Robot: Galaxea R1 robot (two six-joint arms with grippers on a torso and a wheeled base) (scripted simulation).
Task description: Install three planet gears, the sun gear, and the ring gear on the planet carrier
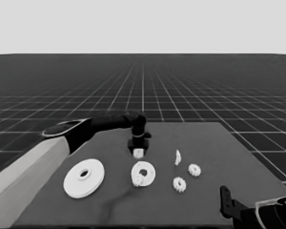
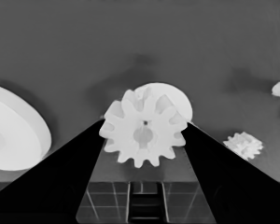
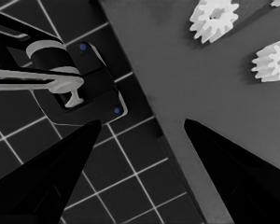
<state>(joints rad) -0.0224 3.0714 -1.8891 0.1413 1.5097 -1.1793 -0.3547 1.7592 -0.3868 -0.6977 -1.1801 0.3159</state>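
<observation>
My left gripper (image 1: 138, 149) hangs over the middle of the table, behind the smaller round part (image 1: 144, 172), and is shut on a planet gear (image 2: 143, 135). That gear shows as a white block under the fingers (image 1: 138, 153). One gear (image 1: 139, 181) sits on the smaller round part's near edge. The larger round part (image 1: 84, 177) lies to the left. Two more gears (image 1: 194, 169) (image 1: 179, 184) lie to the right, apart from each other. In the left wrist view the smaller round part (image 2: 179, 100) peeks out behind the held gear. My right gripper (image 3: 142, 126) is open, parked at the table's near right corner.
A thin white piece (image 1: 178, 157) stands right of the left gripper. The right wrist view shows two loose gears (image 3: 213, 18) (image 3: 273, 60) near the table's corner, and dark machinery (image 3: 84, 84) past the edge. The left arm's pale part (image 1: 24, 176) fills the lower left.
</observation>
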